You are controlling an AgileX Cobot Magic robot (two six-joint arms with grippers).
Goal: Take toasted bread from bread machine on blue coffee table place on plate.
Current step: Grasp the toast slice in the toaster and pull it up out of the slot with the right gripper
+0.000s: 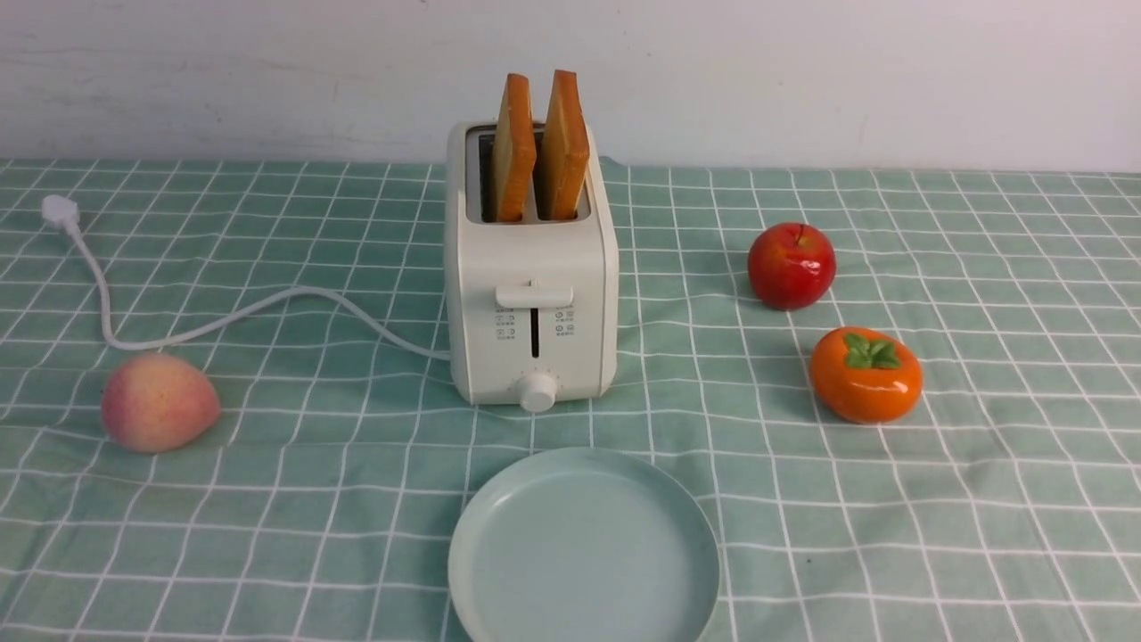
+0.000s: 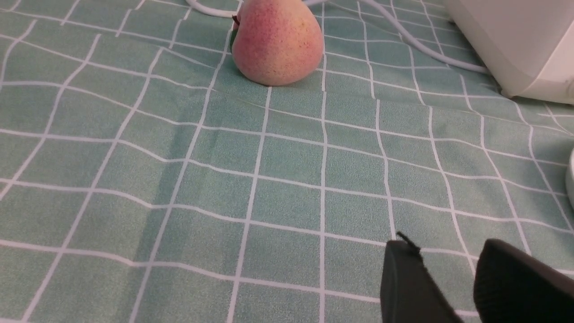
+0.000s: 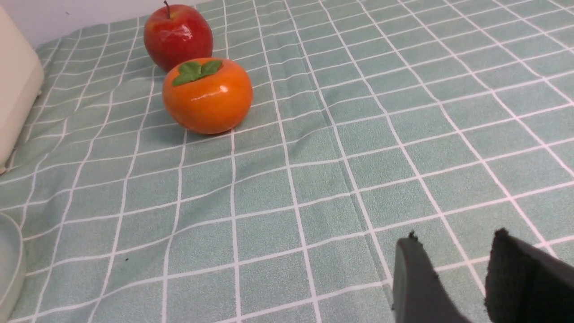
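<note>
Two slices of toasted bread [image 1: 514, 147] [image 1: 564, 143] stand upright in the slots of the cream-white bread machine [image 1: 535, 267], at the middle of the blue coffee table [image 1: 267, 499]. The empty pale plate [image 1: 584, 553] lies in front of it, near the front edge. No arm shows in the front view. My left gripper [image 2: 446, 251] hovers open over bare cloth, with the bread machine's corner [image 2: 515, 40] off to one side. Above the cloth on the other side, my right gripper [image 3: 455, 244] is open too, nothing between its fingers. The bread machine's side [image 3: 15, 98] and the plate's rim [image 3: 6, 264] show at that view's edge.
A pink peach [image 1: 158, 401] [image 2: 277, 40] lies left of the bread machine. Its white cord [image 1: 223, 316] runs to a plug [image 1: 60, 212] at the far left. A red apple [image 1: 791, 265] [image 3: 178, 36] and an orange persimmon [image 1: 865, 374] [image 3: 207, 96] sit to the right.
</note>
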